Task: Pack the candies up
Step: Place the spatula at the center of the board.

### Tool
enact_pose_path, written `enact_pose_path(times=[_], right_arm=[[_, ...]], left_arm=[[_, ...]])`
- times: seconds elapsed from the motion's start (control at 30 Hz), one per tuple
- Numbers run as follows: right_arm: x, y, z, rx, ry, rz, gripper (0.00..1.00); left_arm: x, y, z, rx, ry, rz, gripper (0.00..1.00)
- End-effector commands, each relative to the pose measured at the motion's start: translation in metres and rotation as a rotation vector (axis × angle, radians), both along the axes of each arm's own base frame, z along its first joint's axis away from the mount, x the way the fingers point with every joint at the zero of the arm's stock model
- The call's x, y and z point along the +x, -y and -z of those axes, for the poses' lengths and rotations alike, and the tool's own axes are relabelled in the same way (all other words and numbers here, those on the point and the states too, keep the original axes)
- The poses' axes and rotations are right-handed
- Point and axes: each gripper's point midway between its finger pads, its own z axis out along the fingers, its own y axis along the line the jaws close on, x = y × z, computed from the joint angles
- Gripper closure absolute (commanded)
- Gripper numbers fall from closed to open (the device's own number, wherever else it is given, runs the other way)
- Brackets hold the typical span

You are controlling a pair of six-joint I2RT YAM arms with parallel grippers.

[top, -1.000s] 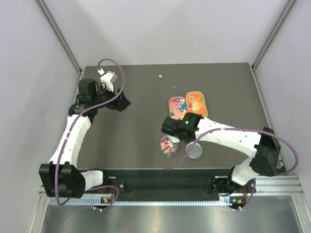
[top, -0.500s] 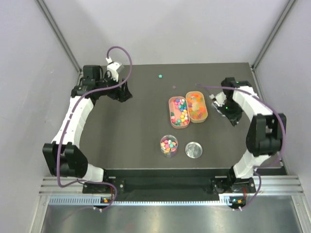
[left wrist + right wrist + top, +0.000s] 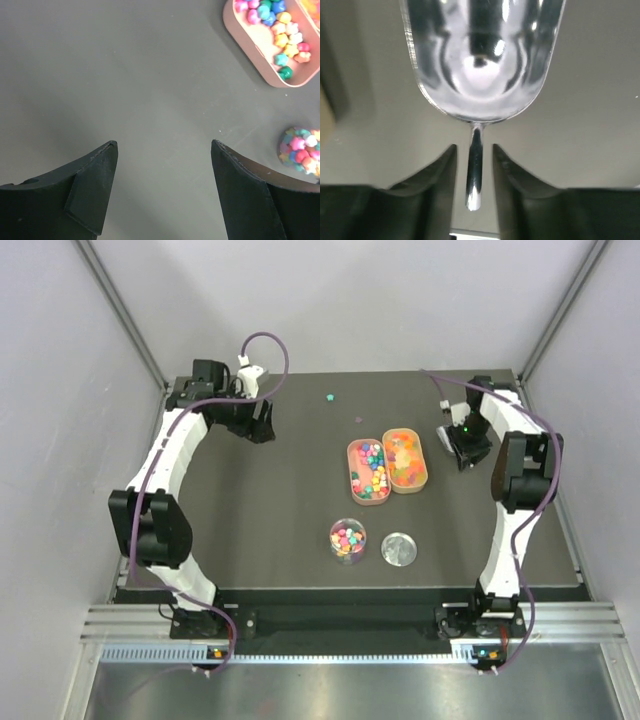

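The candies fill a pink tray (image 3: 353, 452) and an orange tray (image 3: 421, 450) at centre right, and a small clear round jar (image 3: 348, 539) in front. Tray candies (image 3: 280, 35) and jar (image 3: 300, 150) also show in the left wrist view. My left gripper (image 3: 258, 427) is open and empty over bare table at the back left (image 3: 164, 142). My right gripper (image 3: 462, 447) is right of the orange tray. In the right wrist view its jaws (image 3: 474, 146) stand either side of the metal scoop's (image 3: 480, 55) thin handle, with a small gap each side. The scoop bowl holds no candy.
A round clear lid (image 3: 399, 548) lies right of the jar. Two loose candies lie at the back, a green one (image 3: 329, 396) and a pink one (image 3: 359, 420). Grey walls and metal posts close in the table on three sides.
My right arm has swung from over the jar to the table's right side, beside the orange tray. My left arm has moved a little toward the back and slightly right.
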Motion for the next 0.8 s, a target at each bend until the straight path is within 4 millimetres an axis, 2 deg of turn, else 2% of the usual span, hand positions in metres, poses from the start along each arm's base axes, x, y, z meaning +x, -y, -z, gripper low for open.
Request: enact_pose_path(times=[0.0, 0.07, 0.2, 0.27, 0.37, 0.4, 0.47, 0.5, 0.53, 0.57, 0.6, 0.7, 0.77], right_arm=[[0.004, -0.014, -0.047, 0.074, 0.111, -0.061, 0.58], [-0.005, -0.018, -0.055, 0.091, 0.126, -0.084, 0.52], [-0.042, -0.029, -0.077, 0.145, 0.167, -0.152, 0.47], [-0.051, -0.04, -0.085, 0.184, 0.23, -0.249, 0.46], [-0.07, -0.066, -0.094, 0.163, 0.362, -0.515, 0.46], [-0.089, -0.079, -0.091, 0.141, 0.384, -0.669, 0.51], [-0.103, -0.094, -0.087, 0.115, 0.419, -0.839, 0.58], [-0.124, -0.104, -0.076, 0.106, 0.419, -0.993, 0.59], [-0.129, -0.109, -0.072, 0.095, 0.442, -1.066, 0.59], [-0.147, -0.11, -0.054, 0.104, 0.411, -1.138, 0.59], [-0.153, -0.121, -0.06, 0.105, 0.474, -1.248, 0.6], [-0.174, -0.138, -0.051, 0.184, 0.513, -1.391, 0.61], [-0.191, -0.146, -0.04, 0.251, 0.475, -1.444, 0.62]], left_arm=[[0.013, 0.004, -0.012, 0.039, 0.044, -0.019, 0.19], [0.014, 0.006, -0.013, 0.065, 0.056, 0.004, 0.17], [0.016, 0.014, -0.02, 0.058, 0.061, 0.026, 0.15], [0.021, 0.015, -0.027, 0.044, 0.071, 0.013, 0.14], [0.03, 0.015, -0.028, 0.037, 0.093, -0.018, 0.14], [0.031, 0.015, -0.026, 0.035, 0.094, -0.028, 0.15], [0.031, 0.014, -0.016, 0.023, 0.06, -0.076, 0.17], [0.028, 0.015, -0.013, 0.016, 0.05, -0.071, 0.19], [0.022, 0.014, -0.007, 0.018, 0.034, -0.072, 0.2], [0.022, 0.014, -0.006, 0.01, 0.036, -0.087, 0.2], [0.019, 0.012, -0.002, 0.015, 0.029, -0.092, 0.2], [0.014, 0.002, -0.009, 0.067, 0.077, -0.097, 0.2], [0.012, -0.01, -0.012, 0.124, 0.111, -0.116, 0.2]])
